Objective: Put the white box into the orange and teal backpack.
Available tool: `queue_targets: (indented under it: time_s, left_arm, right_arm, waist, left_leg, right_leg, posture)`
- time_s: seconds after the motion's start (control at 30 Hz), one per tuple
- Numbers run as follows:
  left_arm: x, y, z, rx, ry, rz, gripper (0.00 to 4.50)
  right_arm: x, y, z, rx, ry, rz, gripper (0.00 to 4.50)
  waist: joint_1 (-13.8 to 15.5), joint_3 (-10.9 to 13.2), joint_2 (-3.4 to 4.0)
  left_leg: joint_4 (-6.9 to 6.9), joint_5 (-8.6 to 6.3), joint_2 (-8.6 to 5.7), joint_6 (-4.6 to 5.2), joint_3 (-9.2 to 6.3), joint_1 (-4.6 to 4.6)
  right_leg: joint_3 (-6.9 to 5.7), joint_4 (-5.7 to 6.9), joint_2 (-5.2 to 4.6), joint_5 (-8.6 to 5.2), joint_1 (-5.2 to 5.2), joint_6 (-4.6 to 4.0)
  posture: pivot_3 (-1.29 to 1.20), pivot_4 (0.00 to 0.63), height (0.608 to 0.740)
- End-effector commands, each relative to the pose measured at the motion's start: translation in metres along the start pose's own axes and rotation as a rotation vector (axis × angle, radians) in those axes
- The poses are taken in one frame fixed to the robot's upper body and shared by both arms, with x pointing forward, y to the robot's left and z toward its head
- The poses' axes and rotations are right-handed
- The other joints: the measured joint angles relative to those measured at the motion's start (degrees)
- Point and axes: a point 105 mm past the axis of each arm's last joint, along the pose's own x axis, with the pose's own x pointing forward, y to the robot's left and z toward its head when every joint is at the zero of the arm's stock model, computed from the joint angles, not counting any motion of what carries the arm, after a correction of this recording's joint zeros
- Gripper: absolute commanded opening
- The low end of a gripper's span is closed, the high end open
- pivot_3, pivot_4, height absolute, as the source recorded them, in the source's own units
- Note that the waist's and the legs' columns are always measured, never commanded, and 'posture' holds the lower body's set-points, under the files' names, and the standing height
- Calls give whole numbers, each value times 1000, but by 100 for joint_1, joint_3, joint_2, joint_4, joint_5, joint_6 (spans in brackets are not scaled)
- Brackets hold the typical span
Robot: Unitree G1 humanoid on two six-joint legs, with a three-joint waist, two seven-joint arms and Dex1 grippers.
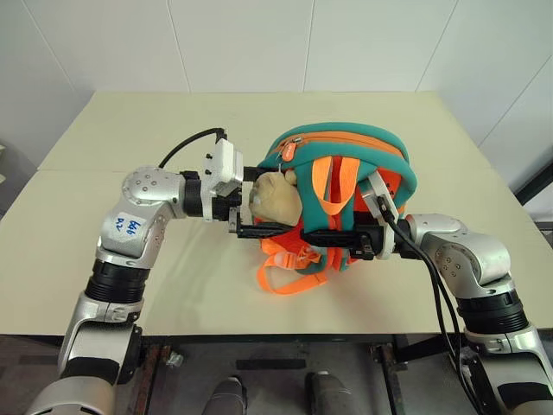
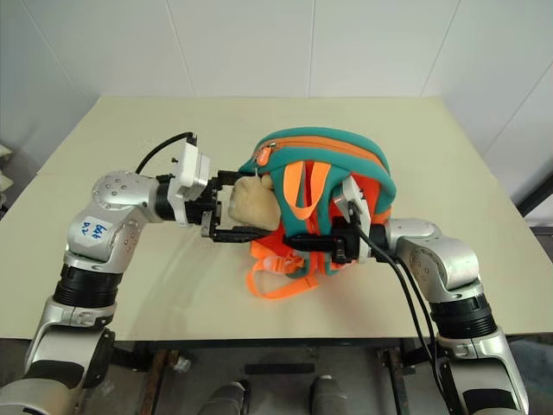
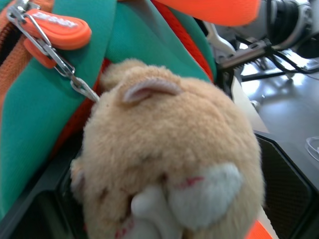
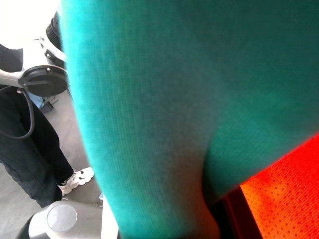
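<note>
The orange and teal backpack [image 1: 346, 147] stands upright at the middle of the table, straps toward me, with its zipper pull [image 3: 55, 32] at the top left. A tan plush toy charm [image 1: 276, 201] hangs on its left side. My left gripper [image 1: 259, 203] points right and is open, one black finger above the plush and one below it; I cannot tell whether they touch it. From the right, my right gripper [image 1: 315, 236] reaches in across the lower straps and is shut on the backpack's teal strap [image 4: 149, 99]. The white box is out of view.
Orange webbing loops [image 1: 289, 268] trail from the backpack onto the cream table [image 1: 130, 130], which is bare to the left, right and behind. A white wall stands past the far edge. A person's dark trouser legs [image 4: 25, 154] show beside the table.
</note>
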Motion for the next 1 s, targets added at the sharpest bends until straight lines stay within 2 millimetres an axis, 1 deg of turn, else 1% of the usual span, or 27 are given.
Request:
queue_targets:
  time_s: [0.03,0.1,0.2,0.27,0.37,0.43,0.5,0.57,0.6,0.63,0.7,0.8,0.83,0.9,0.97,1.0]
  left_arm:
    - [-5,3,22,67,-80,30,3597]
    - [-14,4,29,77,-88,35,2966]
    - [-31,4,29,61,-34,11,2133]
    - [-47,15,30,77,14,57,1716]
    - [-84,37,31,95,127,155,1716]
    - [-101,44,27,85,180,195,1716]
    - [-116,50,9,69,264,246,1716]
    - [-122,54,-11,54,312,280,1716]
    - [-122,53,-22,37,323,280,1716]
    - [-118,51,-38,10,336,273,1716]
    - [-110,46,-61,-23,348,258,1716]
    - [-96,37,-89,-39,368,228,1716]
    - [-81,31,-103,-84,331,222,1716]
    - [-61,21,-122,-145,284,209,1716]
    - [-51,11,-134,-173,278,180,1716]
    - [-47,1,-141,-191,285,152,1716]
  right_arm:
    - [2,5,10,-40,-18,15,0]
    - [1,5,9,-40,-18,9,0]
    - [0,4,9,-39,-17,2,0]
    - [0,4,9,-38,-17,0,0]
    - [-2,5,7,-35,-18,-8,0]
    - [-3,6,6,-33,-22,-17,0]
    - [-4,7,5,-30,-28,-32,0]
    - [-5,7,4,-27,-32,-43,0]
    - [-5,7,4,-27,-33,-48,0]
    - [-6,7,3,-24,-37,-56,0]
    - [-6,7,2,-20,-43,-67,0]
    - [-5,6,1,-17,-51,-80,0]
    - [-5,6,1,-13,-60,-90,0]
    - [-5,5,1,-9,-73,-108,0]
    - [-5,4,0,-7,-79,-119,0]
    - [-5,4,0,-6,-84,-126,0]
  waist:
    - [-5,0,0]
    - [-6,0,0]
    - [-31,0,0]
    - [-35,0,0]
    - [-33,0,0]
    - [-45,0,0]
    - [-44,0,1]
    - [-34,0,1]
    - [-32,0,1]
    - [-28,0,1]
    - [-5,0,0]
    - [1,-1,0]
    - [-1,-1,0]
    - [9,-1,0]
    - [7,-1,0]
    - [-3,-1,0]
  left_leg:
    - [0,0,0,0,0,0]
    - [0,0,0,0,0,0]
    - [-2,0,0,0,1,0]
    - [-4,0,1,0,1,1]
    - [-3,0,0,0,0,0]
    - [-5,0,0,0,1,1]
    - [-9,-1,0,1,2,1]
    - [-13,-1,1,1,2,1]
    - [-13,-1,1,1,2,0]
    - [-13,-1,1,1,2,0]
    - [-11,-1,1,1,2,0]
    - [-8,-1,1,2,2,-2]
    - [-7,-1,1,1,2,-2]
    - [-6,-1,0,2,2,0]
    - [-5,-2,0,2,1,-1]
    - [-4,-1,0,2,1,-2]
  right_leg:
    - [0,0,0,0,0,0]
    - [0,0,0,0,0,0]
    - [0,0,0,0,-1,0]
    - [0,0,1,-1,-2,-1]
    - [-1,0,1,-1,-2,-2]
    - [-1,-3,1,-1,-2,-2]
    - [-1,-5,1,-3,-2,-4]
    - [-2,-5,1,-4,-4,-6]
    - [-2,-5,1,-4,-5,-6]
    - [-1,-5,1,-4,-4,-6]
    - [-2,-4,0,-4,-4,-6]
    - [-2,-3,0,-3,-4,-5]
    - [-1,-3,0,-3,-4,-5]
    - [-1,-2,-1,-3,-2,-4]
    - [-2,-1,-1,-3,-2,-4]
    - [-1,-1,-1,-2,-3,-3]
  posture:
    - [0,150,740]
    - [0,150,740]
    - [0,150,740]
    - [0,150,740]
    - [0,150,740]
    - [0,150,740]
    - [0,150,740]
    - [0,150,740]
    - [0,150,740]
    - [0,150,740]
    - [0,150,740]
    - [0,150,740]
    - [0,150,740]
    - [0,150,740]
    - [0,150,740]
    - [0,150,740]
